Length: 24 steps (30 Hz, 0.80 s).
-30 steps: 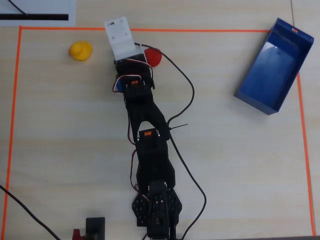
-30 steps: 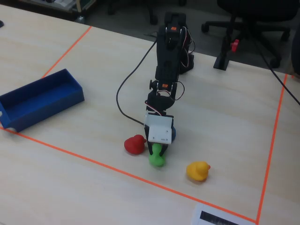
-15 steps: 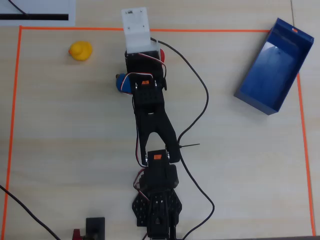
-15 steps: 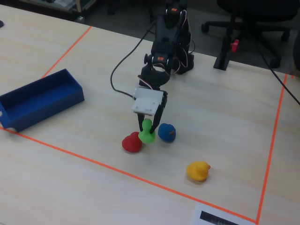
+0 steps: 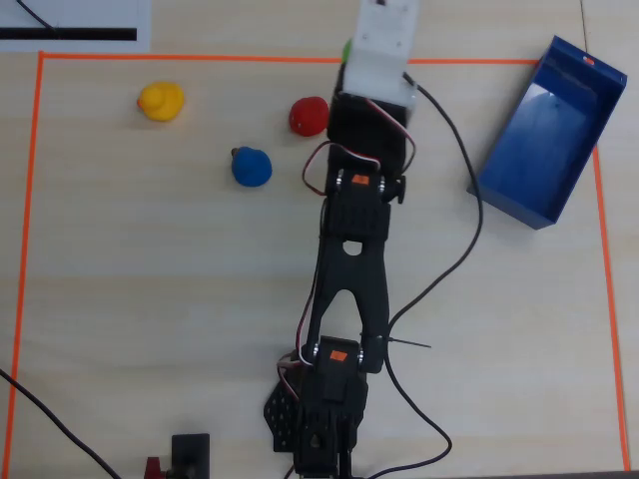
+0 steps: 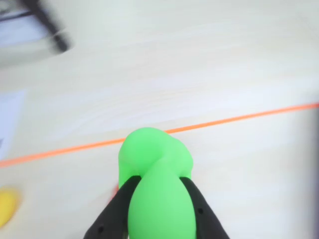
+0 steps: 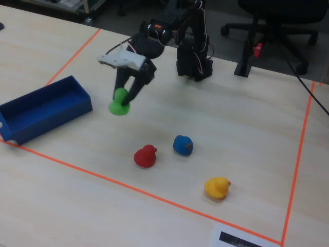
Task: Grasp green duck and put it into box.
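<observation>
My gripper (image 7: pixel 125 100) is shut on the green duck (image 7: pixel 119 104) and holds it in the air above the table. In the wrist view the green duck (image 6: pixel 154 184) sits between the two black fingers (image 6: pixel 113 211), body pointing away. In the overhead view only a sliver of the duck (image 5: pixel 346 47) shows beside the white wrist housing. The deep-blue box (image 7: pixel 43 107) stands open and empty to the left of the gripper in the fixed view, and at the right in the overhead view (image 5: pixel 551 130).
A red duck (image 7: pixel 145 156), a blue duck (image 7: pixel 182 145) and a yellow duck (image 7: pixel 217 187) sit on the table inside the orange tape border (image 7: pixel 154 195). The arm's base (image 7: pixel 194 62) stands at the far edge. A white sheet (image 5: pixel 75 25) lies outside the tape.
</observation>
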Motion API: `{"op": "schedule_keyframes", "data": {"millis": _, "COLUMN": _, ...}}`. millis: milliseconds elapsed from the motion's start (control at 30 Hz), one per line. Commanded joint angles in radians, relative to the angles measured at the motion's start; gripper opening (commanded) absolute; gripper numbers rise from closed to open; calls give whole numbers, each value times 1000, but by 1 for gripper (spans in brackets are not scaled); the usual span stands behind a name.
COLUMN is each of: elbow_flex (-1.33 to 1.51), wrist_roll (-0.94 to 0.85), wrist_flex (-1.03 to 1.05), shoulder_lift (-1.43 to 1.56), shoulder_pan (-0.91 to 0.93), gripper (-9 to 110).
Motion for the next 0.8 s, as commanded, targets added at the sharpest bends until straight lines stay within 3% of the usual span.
{"op": "schedule_keyframes", "data": {"millis": 0, "elbow_flex": -133, "wrist_roll": -2, "wrist_flex": 57, "shoulder_lift": 6, "shoulder_pan": 190, "gripper": 0}}
{"op": "schedule_keyframes", "data": {"millis": 333, "elbow_flex": -508, "wrist_roll": 6, "wrist_flex": 84, "shoulder_lift": -328, "shoulder_pan": 529, "gripper": 0}}
{"op": "schedule_keyframes", "data": {"millis": 767, "elbow_flex": -824, "wrist_roll": -5, "wrist_flex": -91, "shoulder_lift": -752, "shoulder_pan": 584, "gripper": 0}}
